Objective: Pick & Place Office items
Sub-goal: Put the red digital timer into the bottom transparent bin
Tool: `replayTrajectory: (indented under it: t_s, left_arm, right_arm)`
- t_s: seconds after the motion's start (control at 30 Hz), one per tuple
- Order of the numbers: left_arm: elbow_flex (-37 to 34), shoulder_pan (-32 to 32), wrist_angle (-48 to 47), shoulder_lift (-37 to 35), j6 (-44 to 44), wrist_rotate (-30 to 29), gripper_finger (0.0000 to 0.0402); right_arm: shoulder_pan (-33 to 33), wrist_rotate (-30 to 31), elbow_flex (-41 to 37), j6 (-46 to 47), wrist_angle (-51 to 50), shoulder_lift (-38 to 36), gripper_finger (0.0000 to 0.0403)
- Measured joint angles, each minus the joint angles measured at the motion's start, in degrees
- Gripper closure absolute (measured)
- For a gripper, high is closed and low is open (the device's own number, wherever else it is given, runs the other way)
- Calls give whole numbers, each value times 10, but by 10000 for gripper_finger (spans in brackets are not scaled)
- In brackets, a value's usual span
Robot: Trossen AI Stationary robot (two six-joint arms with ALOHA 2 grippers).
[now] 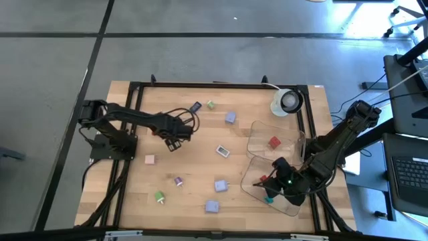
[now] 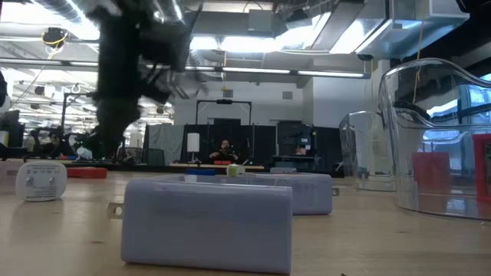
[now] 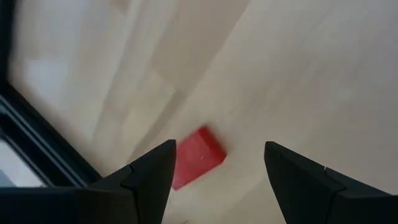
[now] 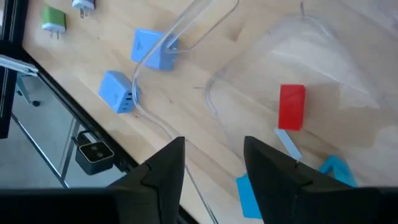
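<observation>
Small blocky office items lie scattered on the wooden table: a white one (image 1: 223, 151), a pink one (image 1: 149, 159), a blue one (image 1: 220, 185), a lavender one (image 1: 211, 207) and a green one (image 1: 159, 196). My left gripper (image 1: 175, 138) hovers open over the table's middle left. In its wrist view a red piece (image 3: 198, 155) lies flat on the wood between and beyond the fingers of that gripper (image 3: 217, 174). My right gripper (image 1: 277, 181) hangs open over the near clear tray (image 1: 294, 207), which holds a red piece (image 4: 291, 107) and teal pieces (image 4: 336, 168). It holds nothing.
A second clear tray (image 1: 257, 127) with a red piece (image 1: 274, 142) sits farther back. The white tape roll (image 1: 287, 102) stands at the far right corner. A black frame (image 1: 134, 87) rims the table. In the low view a lavender block (image 2: 207, 222) fills the foreground.
</observation>
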Motion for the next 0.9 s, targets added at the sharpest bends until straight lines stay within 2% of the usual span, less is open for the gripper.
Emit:
replayTrajectory:
  t_s: [0.2,0.57,0.73,0.9]
  left_arm:
    - [-74,47,11,0,103,19,160]
    - [-80,103,28,0,372,24,160]
    - [-80,131,56,-1,458,62,160]
    - [-80,156,71,0,500,118,160]
  right_arm:
    - [-1,1,0,-25,0,0,237]
    - [-32,-3,0,-59,3,0,237]
    - [-34,-3,0,-60,9,0,237]
    - [-34,-3,0,-60,14,0,237]
